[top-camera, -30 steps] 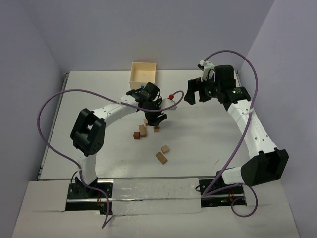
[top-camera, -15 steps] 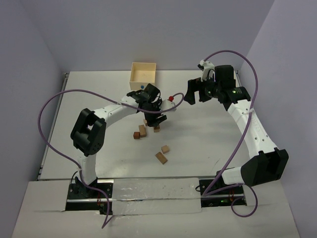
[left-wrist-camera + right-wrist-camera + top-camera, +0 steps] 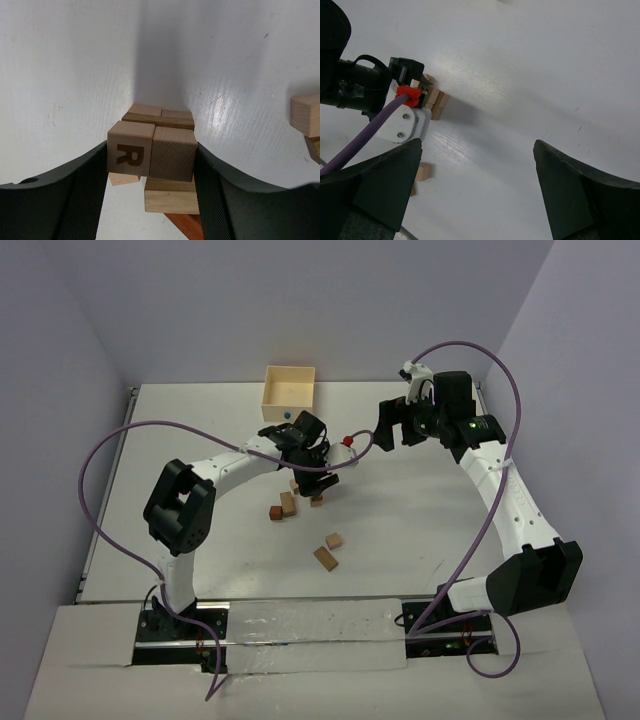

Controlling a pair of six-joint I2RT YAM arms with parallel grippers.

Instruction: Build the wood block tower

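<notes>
Wood blocks point(image 3: 172, 160): two clamped in left end effector point(image 3: 151, 165).

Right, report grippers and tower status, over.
Left gripper jaws shut on two wood blocks, side by side atop the tower. Right gripper open, held off to the side. Spare blocks loose on the table, apart from the tower.

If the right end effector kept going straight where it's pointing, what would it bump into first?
Most likely just the bare table. The right end effector is open and aims beside the tower, not at it.
</notes>
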